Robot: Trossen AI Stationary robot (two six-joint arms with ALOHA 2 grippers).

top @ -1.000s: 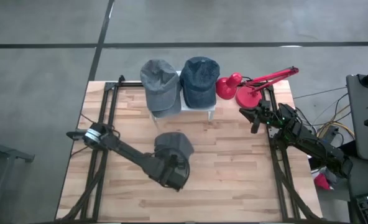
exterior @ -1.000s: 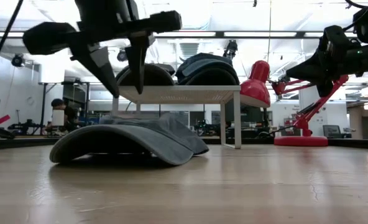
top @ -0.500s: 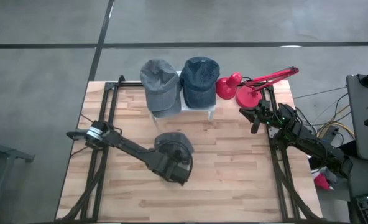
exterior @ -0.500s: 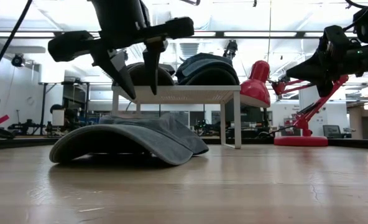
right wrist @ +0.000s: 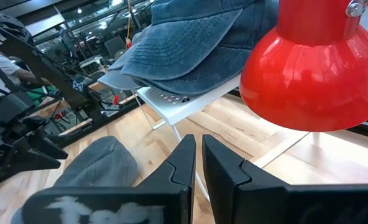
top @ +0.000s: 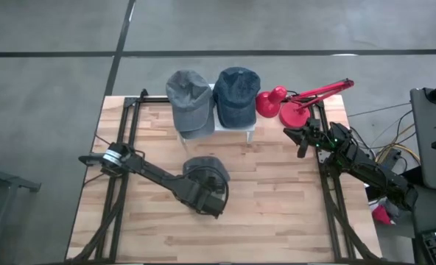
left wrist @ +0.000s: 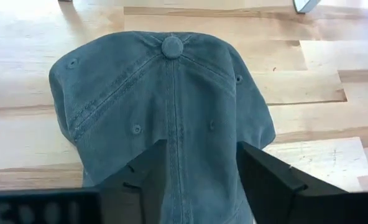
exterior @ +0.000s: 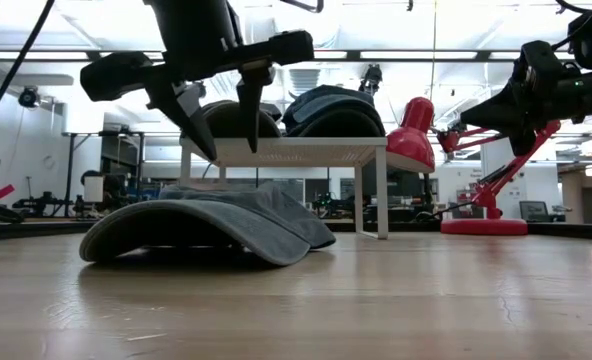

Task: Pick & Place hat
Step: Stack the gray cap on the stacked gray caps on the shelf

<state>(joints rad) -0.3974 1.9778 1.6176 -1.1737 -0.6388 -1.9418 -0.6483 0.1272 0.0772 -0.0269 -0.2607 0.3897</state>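
Now left gripper (exterior: 219,125) at same height, fingers open, above hat (exterior: 206,225)

Grey hat (top: 205,174) on pale wooden table (top: 277,206), red lamp (top: 292,107).

The grey washed-cotton cap (left wrist: 171,118) on the table looks matt and soft, with raised stitching. The pale wooden plank tabletop (left wrist: 308,81) is smooth, faintly sheened. The red metal desk lamp (right wrist: 314,74) shines glossy.
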